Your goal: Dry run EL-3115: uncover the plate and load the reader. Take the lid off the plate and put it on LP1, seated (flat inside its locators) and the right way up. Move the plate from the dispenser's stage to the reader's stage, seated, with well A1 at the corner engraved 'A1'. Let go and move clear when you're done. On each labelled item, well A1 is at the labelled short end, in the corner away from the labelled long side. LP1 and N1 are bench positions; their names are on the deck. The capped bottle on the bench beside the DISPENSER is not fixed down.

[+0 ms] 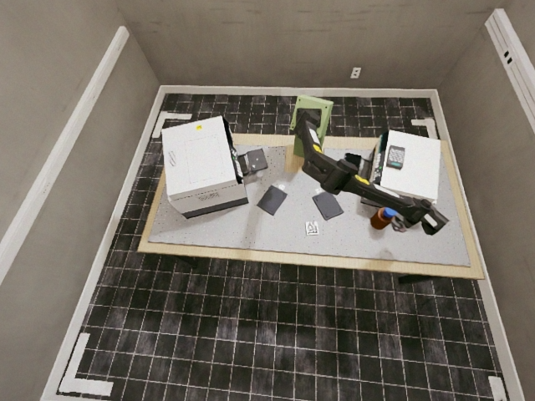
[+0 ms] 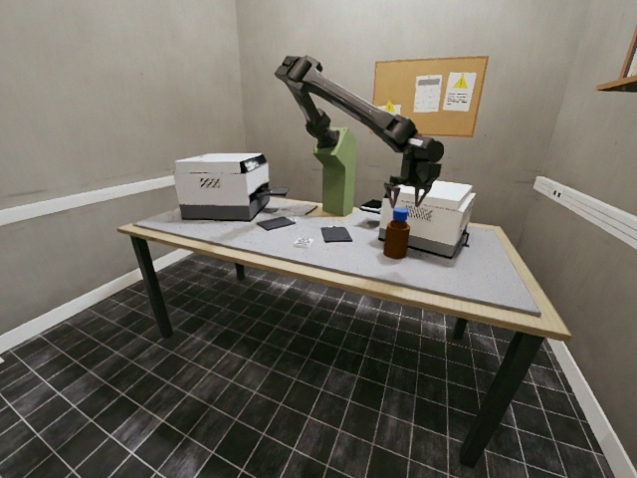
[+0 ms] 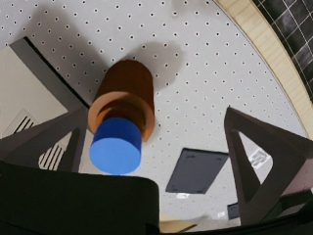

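The amber bottle (image 1: pixel 379 220) (image 2: pixel 396 240) (image 3: pixel 128 78) with a blue cap stands upright beside the white dispenser (image 1: pixel 410 172) (image 2: pixel 437 226) at the right. My gripper (image 1: pixel 398 225) (image 2: pixel 406 203) (image 3: pixel 156 114) is open and empty, pointing down just above the bottle; the cap shows between the spread fingers, nearer the left one, in the wrist view. The dispenser's dark stage (image 1: pixel 353 159) (image 2: pixel 371 206) is partly hidden by the arm; I cannot make out plate or lid there. The reader (image 1: pixel 198 161) (image 2: pixel 218 185) has its dark stage (image 1: pixel 257 159) (image 2: pixel 281 190) out, with no plate visible.
Two dark bench positions lie mid-deck, a left pad (image 1: pixel 272 200) (image 2: pixel 276 222) and a right pad (image 1: pixel 327 205) (image 2: pixel 336 234) (image 3: pixel 198 171); their names are unreadable. A printed marker (image 1: pixel 311 228) (image 2: pixel 304 242) lies in front. The arm's green pedestal (image 2: pixel 338 174) stands at the back.
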Robot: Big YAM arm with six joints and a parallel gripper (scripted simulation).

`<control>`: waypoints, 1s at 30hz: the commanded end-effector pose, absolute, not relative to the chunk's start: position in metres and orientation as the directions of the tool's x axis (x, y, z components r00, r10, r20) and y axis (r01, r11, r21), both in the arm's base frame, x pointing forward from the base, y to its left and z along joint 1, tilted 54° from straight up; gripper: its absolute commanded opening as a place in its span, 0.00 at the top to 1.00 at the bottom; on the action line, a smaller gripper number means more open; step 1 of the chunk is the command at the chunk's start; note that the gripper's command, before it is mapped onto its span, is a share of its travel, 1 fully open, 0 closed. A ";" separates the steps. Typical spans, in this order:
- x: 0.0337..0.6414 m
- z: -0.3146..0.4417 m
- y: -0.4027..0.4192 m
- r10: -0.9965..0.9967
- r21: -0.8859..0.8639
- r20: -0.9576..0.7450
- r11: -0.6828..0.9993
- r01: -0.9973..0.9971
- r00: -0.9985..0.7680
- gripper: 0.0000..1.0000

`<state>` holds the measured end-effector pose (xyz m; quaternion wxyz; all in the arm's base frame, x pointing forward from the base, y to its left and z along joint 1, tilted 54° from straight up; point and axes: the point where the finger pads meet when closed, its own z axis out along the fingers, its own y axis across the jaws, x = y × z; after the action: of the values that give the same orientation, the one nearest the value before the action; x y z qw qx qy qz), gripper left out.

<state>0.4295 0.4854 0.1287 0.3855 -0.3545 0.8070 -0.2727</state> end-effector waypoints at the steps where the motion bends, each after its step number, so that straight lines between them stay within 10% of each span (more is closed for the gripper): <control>1: 0.451 0.161 0.463 -0.722 -0.669 -0.501 0.673 -0.316 -0.476 0.00; 30: 0.451 0.164 0.366 -0.664 -0.619 -0.525 0.727 -0.296 -0.533 0.00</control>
<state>0.4472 0.3862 0.1722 0.3983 -0.2811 0.8432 -0.2266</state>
